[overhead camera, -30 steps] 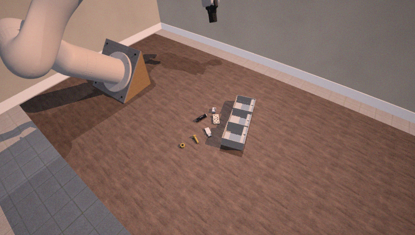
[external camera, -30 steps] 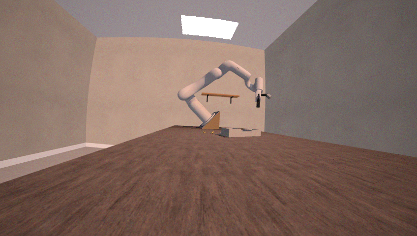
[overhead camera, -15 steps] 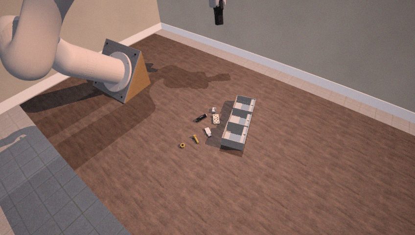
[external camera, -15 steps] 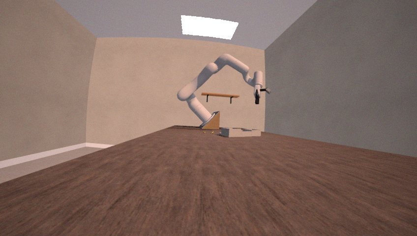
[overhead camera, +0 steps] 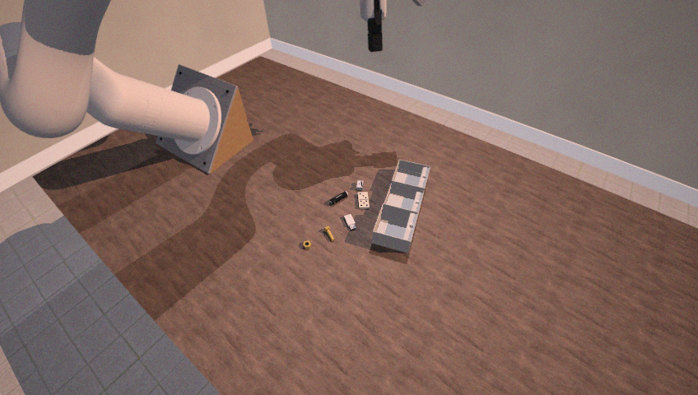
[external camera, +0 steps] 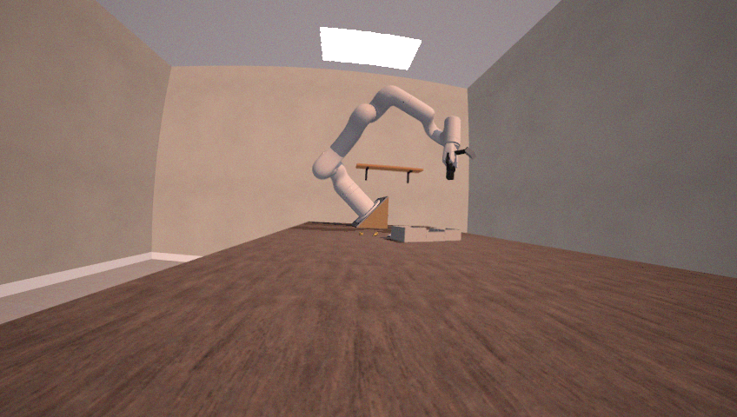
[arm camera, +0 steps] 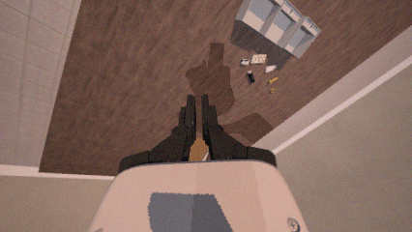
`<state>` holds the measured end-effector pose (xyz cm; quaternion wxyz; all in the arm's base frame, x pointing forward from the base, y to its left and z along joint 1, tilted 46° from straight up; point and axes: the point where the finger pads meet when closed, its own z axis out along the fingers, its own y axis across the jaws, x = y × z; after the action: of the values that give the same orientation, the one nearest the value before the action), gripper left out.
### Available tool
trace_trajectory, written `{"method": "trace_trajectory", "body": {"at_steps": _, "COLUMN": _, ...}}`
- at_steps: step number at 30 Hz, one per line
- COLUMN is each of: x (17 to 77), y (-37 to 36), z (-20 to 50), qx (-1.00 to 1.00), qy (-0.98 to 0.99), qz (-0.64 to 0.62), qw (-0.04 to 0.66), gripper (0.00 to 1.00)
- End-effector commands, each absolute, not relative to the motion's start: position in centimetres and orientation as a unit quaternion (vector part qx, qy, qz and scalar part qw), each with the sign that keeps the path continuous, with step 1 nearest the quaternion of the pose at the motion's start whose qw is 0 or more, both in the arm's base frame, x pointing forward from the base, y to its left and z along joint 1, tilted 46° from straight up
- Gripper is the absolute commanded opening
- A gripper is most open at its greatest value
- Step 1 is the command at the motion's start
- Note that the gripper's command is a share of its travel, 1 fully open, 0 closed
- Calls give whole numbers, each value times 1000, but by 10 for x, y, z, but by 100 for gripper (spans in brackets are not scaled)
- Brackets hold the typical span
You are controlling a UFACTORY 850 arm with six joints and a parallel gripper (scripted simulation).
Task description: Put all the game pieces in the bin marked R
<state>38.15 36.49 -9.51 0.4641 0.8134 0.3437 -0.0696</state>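
Note:
A white domino (overhead camera: 363, 199) and a small white die (overhead camera: 359, 184) lie on the wooden table just left of a row of three grey bins (overhead camera: 401, 204). Another small white piece (overhead camera: 349, 220) lies a little nearer the front. I cannot read the bin letters. My gripper (overhead camera: 374, 44) hangs high above the table, far from all of them, with its fingers shut on nothing. In the wrist view the shut fingers point down at bare table, and the bins (arm camera: 278, 24), domino (arm camera: 258, 59) and die (arm camera: 245, 62) sit small at the upper right.
A black cylinder (overhead camera: 337, 197), a yellow bolt (overhead camera: 328, 233) and a yellow nut (overhead camera: 306, 243) lie left of the bins. The arm's wedge-shaped base (overhead camera: 210, 122) stands at the table's back left. A wall shelf (external camera: 388, 168) hangs behind the arm.

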Motion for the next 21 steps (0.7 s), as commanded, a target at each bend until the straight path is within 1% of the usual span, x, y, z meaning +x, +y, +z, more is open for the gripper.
{"method": "trace_trajectory", "body": {"at_steps": 1, "x": 403, "y": 349, "z": -74, "qx": 826, "qy": 322, "qz": -61, "qw": 458, "gripper": 7}}
{"method": "trace_trajectory", "body": {"at_steps": 4, "x": 408, "y": 346, "z": -70, "qx": 826, "qy": 322, "qz": -61, "qw": 458, "gripper": 7}}
{"method": "trace_trajectory", "body": {"at_steps": 6, "x": 417, "y": 336, "z": -60, "qx": 847, "qy": 279, "qz": -50, "qw": 449, "gripper": 7}}
{"method": "trace_trajectory", "body": {"at_steps": 13, "x": 435, "y": 316, "z": -41, "qx": 848, "qy": 277, "qz": -49, "qw": 449, "gripper": 7}}
{"method": "trace_trajectory", "body": {"at_steps": 15, "x": 442, "y": 305, "z": -31, "qx": 866, "qy": 233, "qz": -38, "qw": 440, "gripper": 7}}
{"method": "trace_trajectory", "body": {"at_steps": 21, "x": 457, "y": 283, "z": -13, "qx": 867, "qy": 230, "qz": -38, "qw": 440, "gripper": 7}}
